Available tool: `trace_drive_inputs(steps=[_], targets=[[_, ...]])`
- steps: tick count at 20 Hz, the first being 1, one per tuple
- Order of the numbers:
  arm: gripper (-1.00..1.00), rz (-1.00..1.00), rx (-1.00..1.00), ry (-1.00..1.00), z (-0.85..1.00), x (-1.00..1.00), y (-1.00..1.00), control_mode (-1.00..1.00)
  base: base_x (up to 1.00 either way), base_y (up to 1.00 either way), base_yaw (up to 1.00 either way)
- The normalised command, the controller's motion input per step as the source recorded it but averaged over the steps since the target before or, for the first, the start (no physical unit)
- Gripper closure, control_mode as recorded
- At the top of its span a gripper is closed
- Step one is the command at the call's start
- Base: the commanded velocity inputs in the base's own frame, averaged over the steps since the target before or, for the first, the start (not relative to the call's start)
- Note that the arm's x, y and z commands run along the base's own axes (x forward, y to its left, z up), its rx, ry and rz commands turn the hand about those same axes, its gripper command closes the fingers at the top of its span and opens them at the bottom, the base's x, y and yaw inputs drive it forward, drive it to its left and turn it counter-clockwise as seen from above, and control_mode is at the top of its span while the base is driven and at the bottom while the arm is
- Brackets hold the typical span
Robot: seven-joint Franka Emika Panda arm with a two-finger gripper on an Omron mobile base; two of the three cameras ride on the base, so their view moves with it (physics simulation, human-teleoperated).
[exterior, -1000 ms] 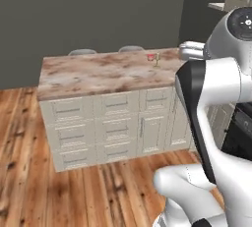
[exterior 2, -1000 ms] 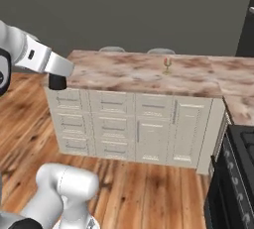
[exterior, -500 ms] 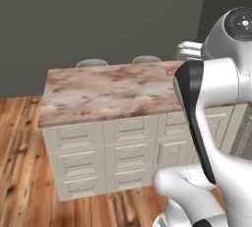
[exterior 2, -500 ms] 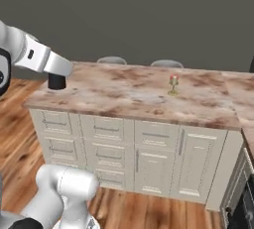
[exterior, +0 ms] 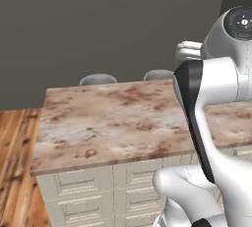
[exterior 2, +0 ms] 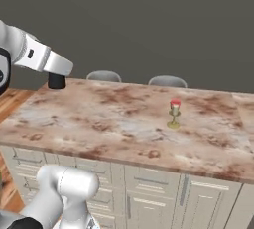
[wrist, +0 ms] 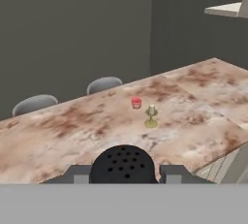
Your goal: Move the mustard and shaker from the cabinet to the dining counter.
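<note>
In the hand view the black shaker (wrist: 124, 164), its perforated top facing the camera, sits between my two fingertips, with my gripper (wrist: 124, 173) shut on it. From the right base view the gripper (exterior 2: 56, 79) hangs with the dark shaker (exterior 2: 56, 82) just above the far left corner of the dining counter (exterior 2: 109, 124). The marbled dining counter (exterior: 108, 123) spreads wide ahead, and in the hand view the counter (wrist: 63, 131) lies below the shaker. The mustard is out of view. A pale shelf edge (wrist: 226, 8) at top right may be the cabinet; I cannot tell.
A small red cup (exterior 2: 175, 103) and a beige goblet-like piece (exterior 2: 173, 120) stand mid-counter toward the right, with the cup (wrist: 136, 103) and goblet (wrist: 151, 116) also ahead of the hand. Two grey stool backs (exterior 2: 103, 76) (exterior 2: 167, 81) rise behind the counter. Pale drawer fronts (exterior: 78, 191) face me.
The whole scene has shifted and grown: the base has driven closer to the dining counter. My gripper still holds the shaker, now over the counter's left corner.
</note>
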Motion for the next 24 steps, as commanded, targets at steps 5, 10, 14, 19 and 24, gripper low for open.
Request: trace_drive_inputs(steps=[5,10,14,19,24], targets=[[1.00,0.00,0.00,0.00,0.00,0.00,0.00,1.00,1.00,0.00,0.03],[1.00,0.00,0.00,0.00,0.00,0.00,0.00,1.00,0.95,0.00,0.02],[1.00,0.00,0.00,0.13,-0.09,0.70,0.06,-1.00,0.22,0.00,0.00],[1.00,-0.05,0.00,0.06,-0.44,1.00,0.23,-1.00,0.00,0.00,0.00],[1.00,-0.15,0.00,0.00,-0.59,1.00,0.07,-1.00,0.00,0.00,0.00]])
